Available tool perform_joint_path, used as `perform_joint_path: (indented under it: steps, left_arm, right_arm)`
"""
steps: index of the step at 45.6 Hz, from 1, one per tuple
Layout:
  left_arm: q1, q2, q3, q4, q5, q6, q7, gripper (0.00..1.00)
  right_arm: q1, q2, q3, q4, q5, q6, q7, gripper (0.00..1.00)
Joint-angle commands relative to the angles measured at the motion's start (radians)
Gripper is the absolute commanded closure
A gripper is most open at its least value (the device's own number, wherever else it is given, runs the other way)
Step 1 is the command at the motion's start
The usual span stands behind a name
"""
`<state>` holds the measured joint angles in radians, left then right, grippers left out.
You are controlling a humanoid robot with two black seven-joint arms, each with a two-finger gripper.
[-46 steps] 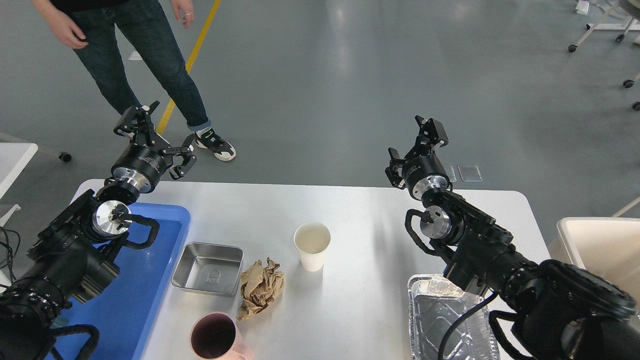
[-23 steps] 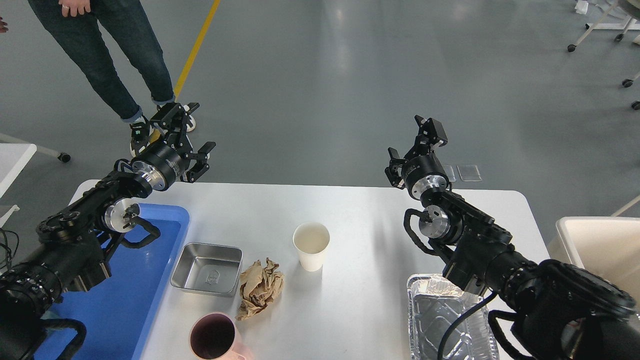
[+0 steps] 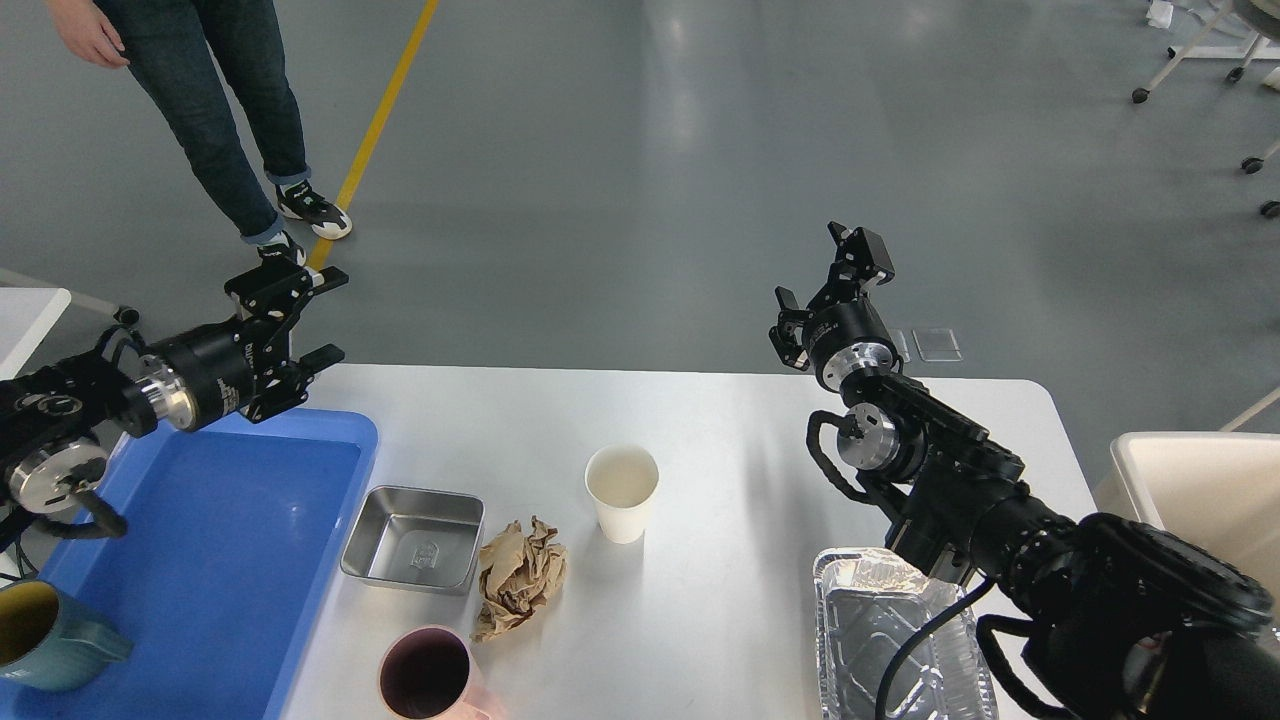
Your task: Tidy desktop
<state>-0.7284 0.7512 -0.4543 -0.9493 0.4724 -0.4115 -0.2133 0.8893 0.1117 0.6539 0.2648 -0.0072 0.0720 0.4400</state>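
**Fingers apart, both grippers holding nothing**

Fingers (image 3: 315,358) of the left gripper (image 3: 305,320) are spread wide, and nothing is between them. This gripper has swung out to the left and now lies flatter, pointing right. It hangs over the far corner of the blue tray (image 3: 200,560). With the arm moved away, a blue-green mug (image 3: 45,640) now shows at the near left of the tray.

The right gripper (image 3: 825,275) has hardly moved. Its fingers (image 3: 865,255) are also apart and hold nothing. It hangs past the far edge of the desktop (image 3: 720,600).

The desktop lies below and in front of both grippers. On it, nearer than the left fingers, sit a metal pan (image 3: 415,525), a crumpled brown paper (image 3: 520,575) touching the pan's right side, and a pink cup (image 3: 430,675). A white paper cup (image 3: 622,490) stands between the two grippers, closer to me. A foil tray (image 3: 880,640) lies under the right arm. A cream bin (image 3: 1200,490) stands to the right, off the desktop.

The person (image 3: 215,110) has stepped farther back.
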Motion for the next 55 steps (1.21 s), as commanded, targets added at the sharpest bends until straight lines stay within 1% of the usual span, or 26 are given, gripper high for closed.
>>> perform_joint_path:
  steps: [1, 5, 10, 15, 18, 20, 21, 25, 30, 33, 34, 36, 40, 41, 43, 46, 52, 55]
  left_arm:
    - [0.070, 0.144, 0.025, -0.163, 0.058, 0.042, 0.003, 0.02]
    - [0.115, 0.258, 0.025, -0.264, 0.104, 0.043, 0.005, 0.02]
    - [0.138, 0.401, 0.025, -0.371, 0.150, 0.036, 0.005, 0.02]
    - [0.153, 0.525, 0.025, -0.419, 0.167, 0.007, 0.005, 0.02]
    - [0.155, 0.589, 0.023, -0.431, 0.167, -0.045, 0.003, 0.02]
    - [0.153, 0.628, 0.022, -0.433, 0.167, -0.088, 0.002, 0.02]
    - [0.153, 0.661, 0.022, -0.434, 0.167, -0.124, 0.002, 0.02]
    - [0.153, 0.740, 0.022, -0.434, 0.167, -0.199, 0.002, 0.02]
    - [0.153, 0.822, 0.023, -0.436, 0.173, -0.274, 0.002, 0.02]
    - [0.153, 0.864, 0.023, -0.436, 0.195, -0.305, -0.006, 0.02]
    - [0.153, 0.875, 0.022, -0.436, 0.206, -0.311, -0.015, 0.02]
    - [0.152, 0.895, 0.022, -0.436, 0.224, -0.316, -0.055, 0.02]
    - [0.152, 0.925, 0.023, -0.436, 0.287, -0.316, -0.179, 0.02]
    - [0.152, 0.930, 0.023, -0.434, 0.307, -0.316, -0.204, 0.02]
    - [0.152, 0.932, 0.022, -0.434, 0.340, -0.308, -0.239, 0.02]
    - [0.152, 0.932, 0.022, -0.434, 0.359, -0.305, -0.261, 0.02]
    - [0.152, 0.933, 0.022, -0.431, 0.364, -0.302, -0.264, 0.02]
    - [0.152, 0.932, 0.023, -0.431, 0.368, -0.293, -0.253, 0.02]
  right_arm:
    - [0.004, 0.000, 0.000, 0.001, -0.005, 0.000, -0.003, 0.00]
    - [0.005, 0.000, 0.000, 0.001, -0.007, 0.000, -0.004, 0.00]
    - [0.005, 0.000, 0.000, 0.001, -0.025, 0.000, -0.006, 0.00]
    - [0.014, 0.000, 0.000, 0.001, -0.040, -0.001, -0.007, 0.00]
    - [0.017, 0.002, 0.000, 0.001, -0.043, -0.005, -0.007, 0.00]
    - [0.019, 0.002, 0.000, 0.001, -0.045, -0.005, -0.007, 0.00]
    - [0.020, 0.002, 0.000, 0.001, -0.045, -0.005, -0.009, 0.00]
    - [0.027, 0.002, 0.000, 0.001, -0.045, -0.005, -0.009, 0.00]
    - [0.033, 0.002, 0.000, 0.001, -0.045, -0.005, -0.009, 0.00]
    - [0.033, 0.000, -0.002, 0.001, -0.045, -0.005, -0.010, 0.00]
    - [0.034, 0.000, -0.004, 0.001, -0.045, -0.005, -0.010, 0.00]
    - [0.040, 0.000, -0.020, 0.001, -0.045, -0.005, -0.010, 0.00]
    - [0.043, 0.000, -0.063, -0.001, -0.045, -0.009, -0.010, 0.00]
    - [0.045, 0.000, -0.069, 0.001, -0.045, -0.011, -0.010, 0.00]
    - [0.045, 0.000, -0.076, 0.001, -0.045, -0.015, -0.010, 0.00]
    - [0.046, 0.000, -0.076, 0.001, -0.045, -0.018, -0.010, 0.00]
    - [0.050, 0.000, -0.077, -0.001, -0.045, -0.018, -0.010, 0.00]
    - [0.050, 0.000, -0.077, 0.001, -0.045, -0.020, -0.010, 0.00]
